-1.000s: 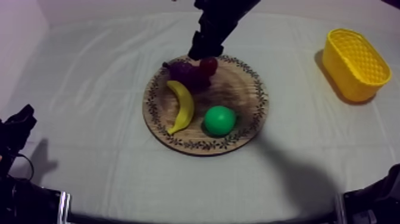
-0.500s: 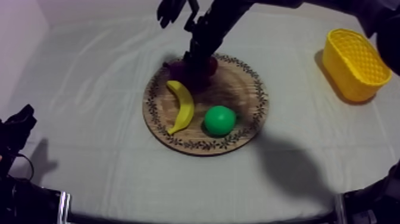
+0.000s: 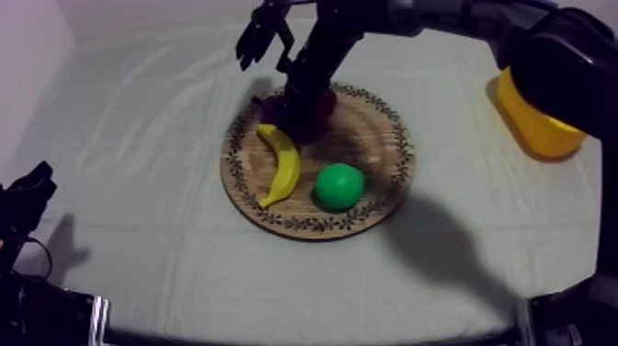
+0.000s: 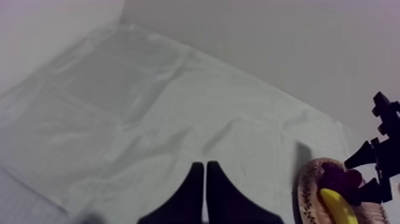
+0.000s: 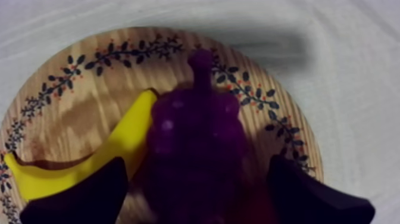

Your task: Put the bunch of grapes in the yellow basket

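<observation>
— What takes up the most room?

— The surface under its grey-white cloth (image 3: 138,120). After that the right arm (image 3: 561,64), which comes in from 2 o'clock in the top view and reaches down over the far edge of the round wooden board with the patterned rim (image 3: 372,138).

— And the yellow basket?

— The yellow lattice basket (image 3: 533,133) stands at 3 o'clock from the board, well apart from it and half hidden behind the arm.

— Where is the left arm?

— The left arm (image 3: 26,202) is low at 8 o'clock on the surface. Its wrist view shows the left jaws pressed together in a narrow wedge, with nothing between them.

— What lies on the board?

— A curved yellow toy banana (image 3: 283,166) at 9 o'clock and a round green toy fruit (image 3: 340,186) near 5 o'clock. The dark purple bunch of grapes (image 5: 196,143) is on the wood at 11 o'clock, just beside the banana.

— Do the right jaws have it?

— No. They are spread wide, one black finger (image 5: 89,190) over the banana and the other on the far side, with the grapes between them. A small red fruit (image 3: 325,101) sits just beside the bunch.
</observation>
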